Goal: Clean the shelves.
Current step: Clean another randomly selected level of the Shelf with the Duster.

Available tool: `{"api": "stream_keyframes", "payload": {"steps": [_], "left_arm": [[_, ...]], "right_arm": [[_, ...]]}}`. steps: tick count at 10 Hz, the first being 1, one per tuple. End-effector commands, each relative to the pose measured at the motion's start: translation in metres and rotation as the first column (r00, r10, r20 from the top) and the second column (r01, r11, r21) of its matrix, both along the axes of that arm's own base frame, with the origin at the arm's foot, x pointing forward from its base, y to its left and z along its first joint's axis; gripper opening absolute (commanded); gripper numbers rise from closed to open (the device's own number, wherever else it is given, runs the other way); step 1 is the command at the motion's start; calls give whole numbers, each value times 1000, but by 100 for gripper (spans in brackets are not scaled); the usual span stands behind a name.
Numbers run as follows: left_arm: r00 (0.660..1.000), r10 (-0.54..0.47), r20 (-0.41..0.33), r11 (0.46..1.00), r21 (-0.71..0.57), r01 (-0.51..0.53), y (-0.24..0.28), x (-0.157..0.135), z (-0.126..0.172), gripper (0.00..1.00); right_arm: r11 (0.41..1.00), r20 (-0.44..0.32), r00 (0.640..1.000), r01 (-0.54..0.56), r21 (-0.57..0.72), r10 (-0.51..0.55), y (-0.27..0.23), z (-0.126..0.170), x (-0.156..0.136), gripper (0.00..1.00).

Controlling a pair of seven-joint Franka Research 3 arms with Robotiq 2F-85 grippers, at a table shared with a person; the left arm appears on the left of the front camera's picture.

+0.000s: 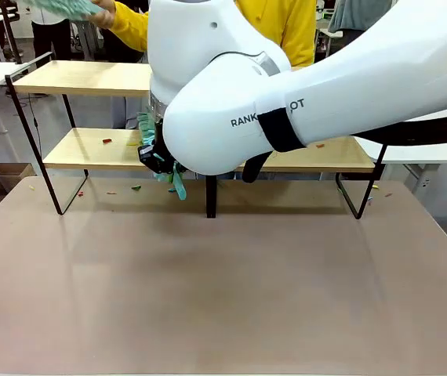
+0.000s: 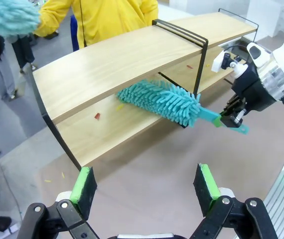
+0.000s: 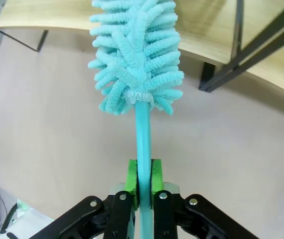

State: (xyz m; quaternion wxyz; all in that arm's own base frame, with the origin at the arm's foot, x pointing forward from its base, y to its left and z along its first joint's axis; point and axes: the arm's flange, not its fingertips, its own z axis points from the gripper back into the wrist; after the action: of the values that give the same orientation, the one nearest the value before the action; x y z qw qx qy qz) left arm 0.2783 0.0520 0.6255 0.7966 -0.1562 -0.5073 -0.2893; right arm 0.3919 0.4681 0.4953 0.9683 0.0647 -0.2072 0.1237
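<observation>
The right gripper (image 3: 143,174) pinches the teal duster (image 3: 134,55) by its handle, so the head reaches the lower board of the shelves (image 1: 90,78) at the desk (image 1: 208,298) far edge. The left gripper (image 2: 145,181) is spread and empty.

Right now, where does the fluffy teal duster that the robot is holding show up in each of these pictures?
Front view: the duster sits left of centre, mostly hidden behind the right arm, by the lower board.
Left wrist view: centre, head over the lower board, handle in the right gripper.
Right wrist view: centre, its handle between the green pads.
Shared landmark: the shelves, light-wood boards on a black frame.
</observation>
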Motion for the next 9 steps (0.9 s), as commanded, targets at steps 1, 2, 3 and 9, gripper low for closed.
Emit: {"api": "stream_keyframes", "payload": {"steps": [1,2,3,9], "left_arm": [[1000,-3,4,1000,5,3,1,1,0,100],[1000,-3,4,1000,5,3,1,1,0,100],[1000,-3,4,1000,5,3,1,1,0,100],[1000,-3,4,1000,5,3,1,1,0,100]], "right_arm": [[1000,36,999,-14,21,13,14,0,7,12],[999,34,999,-30,27,29,19,-2,10,12],[998,42,998,-57,33,56,28,-3,10,12],[982,19,982,-188,-26,189,61,3,18,12]]}}
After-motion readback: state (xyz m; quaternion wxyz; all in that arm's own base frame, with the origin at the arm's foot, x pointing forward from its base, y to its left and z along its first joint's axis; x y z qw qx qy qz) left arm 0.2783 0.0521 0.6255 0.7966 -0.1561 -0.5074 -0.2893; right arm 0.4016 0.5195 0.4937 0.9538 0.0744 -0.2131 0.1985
